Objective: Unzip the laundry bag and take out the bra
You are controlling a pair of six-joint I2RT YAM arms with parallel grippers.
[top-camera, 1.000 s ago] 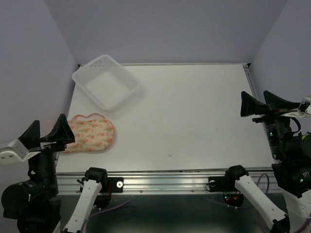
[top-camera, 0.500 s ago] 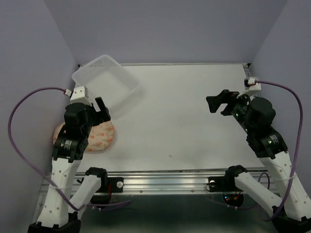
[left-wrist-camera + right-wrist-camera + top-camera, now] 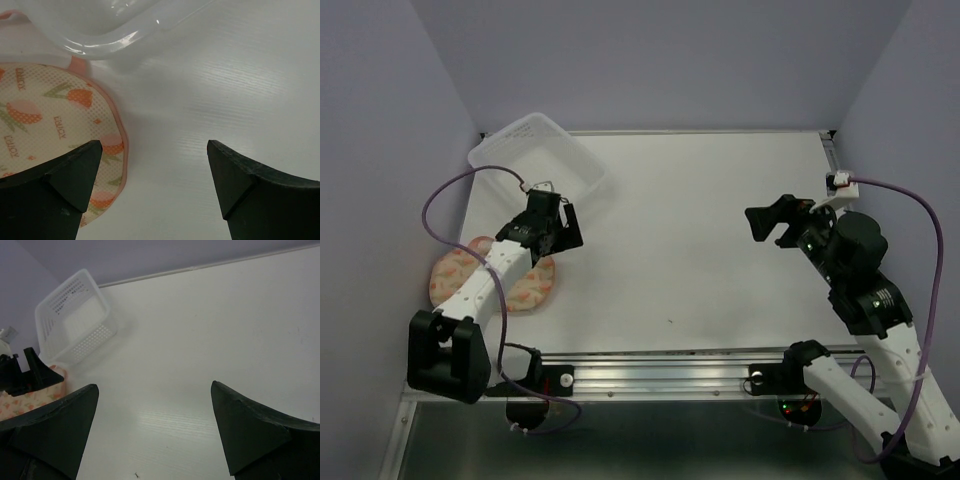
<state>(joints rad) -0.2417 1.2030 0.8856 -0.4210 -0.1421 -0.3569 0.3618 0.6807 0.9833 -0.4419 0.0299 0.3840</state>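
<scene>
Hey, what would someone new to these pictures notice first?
The peach patterned laundry bag lies at the left edge of the table, partly under the left arm. The left end effector hovers open beside it, near the clear tray in the far-left corner. The right end effector hangs open above the table's right side.

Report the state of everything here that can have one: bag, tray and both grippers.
Laundry bag: closed, lying flat on the table.
Tray: upright, nothing in it.
Left gripper: open, holding nothing, above the bag's edge beside the tray.
Right gripper: open, holding nothing, raised over the right side of the table.
</scene>
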